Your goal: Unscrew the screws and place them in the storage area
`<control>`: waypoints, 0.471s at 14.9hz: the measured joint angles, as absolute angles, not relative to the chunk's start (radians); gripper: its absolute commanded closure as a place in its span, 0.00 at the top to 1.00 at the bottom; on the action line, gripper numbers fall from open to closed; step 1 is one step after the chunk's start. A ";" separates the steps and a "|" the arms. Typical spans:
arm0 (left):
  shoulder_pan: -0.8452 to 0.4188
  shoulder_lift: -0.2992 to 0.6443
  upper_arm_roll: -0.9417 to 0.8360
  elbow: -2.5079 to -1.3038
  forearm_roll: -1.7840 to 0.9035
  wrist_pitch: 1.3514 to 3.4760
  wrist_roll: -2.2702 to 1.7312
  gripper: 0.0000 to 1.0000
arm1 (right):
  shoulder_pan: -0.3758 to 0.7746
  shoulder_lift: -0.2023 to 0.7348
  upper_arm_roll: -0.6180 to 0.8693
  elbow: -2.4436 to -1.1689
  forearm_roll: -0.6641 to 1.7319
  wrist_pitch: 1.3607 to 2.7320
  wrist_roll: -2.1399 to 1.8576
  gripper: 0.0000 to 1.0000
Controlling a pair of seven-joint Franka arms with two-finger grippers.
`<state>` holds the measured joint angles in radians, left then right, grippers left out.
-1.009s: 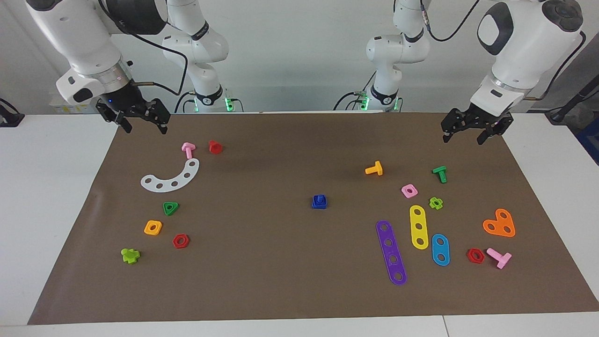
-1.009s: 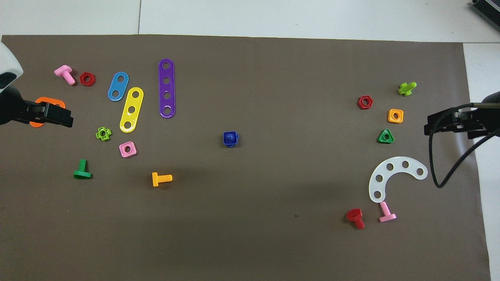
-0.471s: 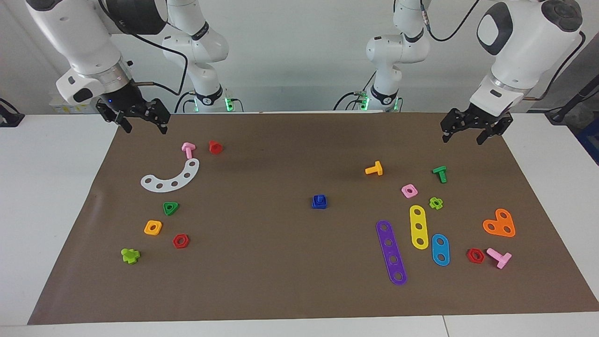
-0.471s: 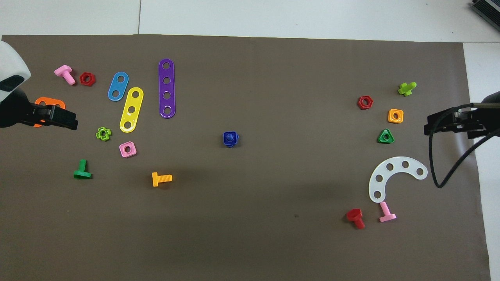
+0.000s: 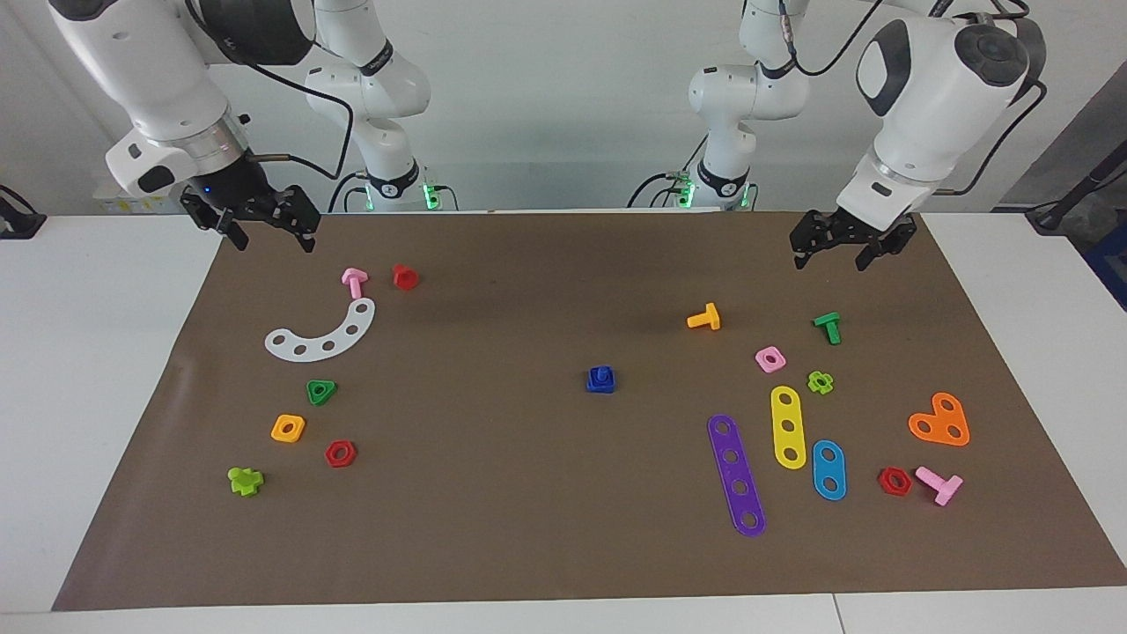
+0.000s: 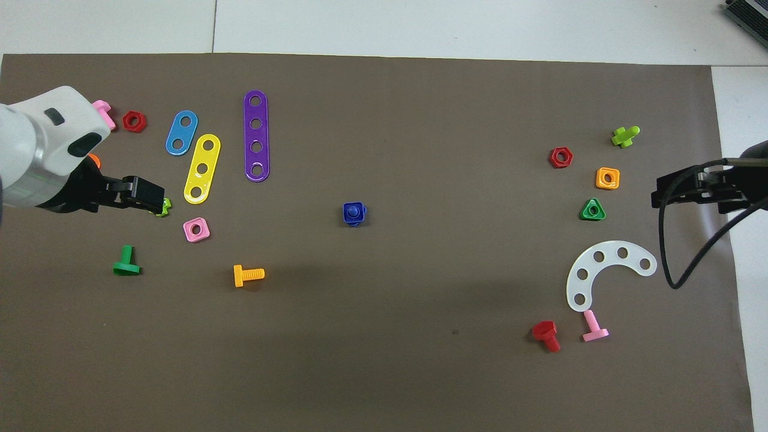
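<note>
A wide brown mat (image 5: pixel 546 528) covers most of the white table (image 5: pixel 88 396), and the broad middle of it lies bare, open room all around the dark-blue bolt (image 5: pixel 600 379), which stands alone at the mat's centre with its stem up through a blue square nut, well apart from both grippers. The left arm comes in high over its end of the mat, and in the overhead view its white wrist covers most of the orange heart plate (image 5: pixel 940 420) and part of a pink bolt (image 5: pixel 939 484). The left gripper (image 5: pixel 835 250) hangs in the air over the mat's left end, about midway between front and back, fingers spread, nothing between them. The right gripper (image 5: pixel 266 226) waits above the middle of the mat's edge at its own end, fingers also apart and empty; the overhead view cuts its arm off at the frame edge. A light-green cross nut (image 6: pixel 163 206) is half hidden under the left fingers seen from above. No readable writing anywhere.
</note>
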<state>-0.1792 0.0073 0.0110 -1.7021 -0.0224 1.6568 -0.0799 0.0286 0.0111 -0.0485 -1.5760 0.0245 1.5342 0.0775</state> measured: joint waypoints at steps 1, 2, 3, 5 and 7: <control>-0.200 0.008 0.010 -1.708 -0.022 1.667 -0.106 1.00 | 0.029 0.011 -0.049 -1.576 0.024 1.534 0.078 1.00; -0.219 0.012 0.008 -1.713 -0.022 1.680 -0.135 1.00 | 0.029 0.011 -0.049 -1.576 0.024 1.534 0.078 1.00; -0.245 0.019 0.008 -1.718 -0.023 1.702 -0.182 1.00 | 0.029 0.011 -0.049 -1.576 0.024 1.534 0.078 1.00; -0.309 0.049 0.006 -1.726 -0.023 1.764 -0.304 1.00 | 0.029 0.011 -0.049 -1.576 0.024 1.534 0.078 1.00; -0.384 0.096 0.004 -1.729 -0.023 1.835 -0.423 0.99 | 0.029 0.011 -0.049 -1.576 0.024 1.534 0.078 1.00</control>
